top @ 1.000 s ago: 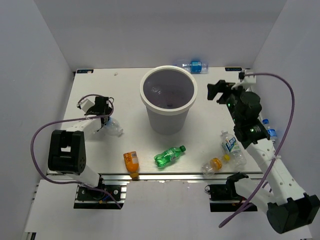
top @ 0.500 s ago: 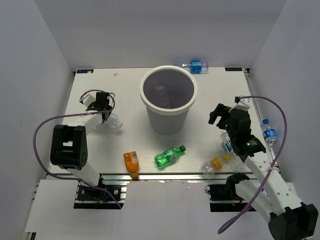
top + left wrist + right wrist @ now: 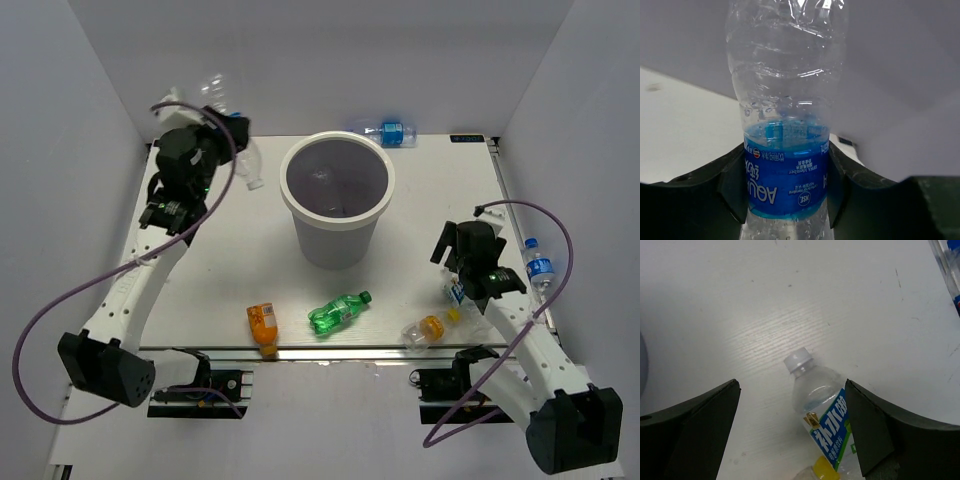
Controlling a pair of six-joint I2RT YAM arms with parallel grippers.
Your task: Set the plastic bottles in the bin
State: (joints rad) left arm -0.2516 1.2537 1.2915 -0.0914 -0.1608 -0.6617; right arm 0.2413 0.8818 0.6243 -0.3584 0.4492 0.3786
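The left gripper (image 3: 222, 135) clamps a clear blue-labelled bottle (image 3: 785, 90), high up left of the bin (image 3: 335, 240); released before clearing the rim, it would likely fall outside. The right gripper (image 3: 790, 395) hangs wide open, empty, right of the bin.

The bin (image 3: 337, 200) stands centrally — one bottle (image 3: 388, 131) behind it, other bottles (image 3: 338, 313) before.

A: What moved?
B: Left gripper (image 3: 232, 140) shut on clear bottle (image 3: 785, 175), lifted it off the table, up beside bin (image 3: 335, 240).
A: Right?
B: Right gripper (image 3: 455, 245) came forward, now over white-cap bottle (image 3: 820, 395).
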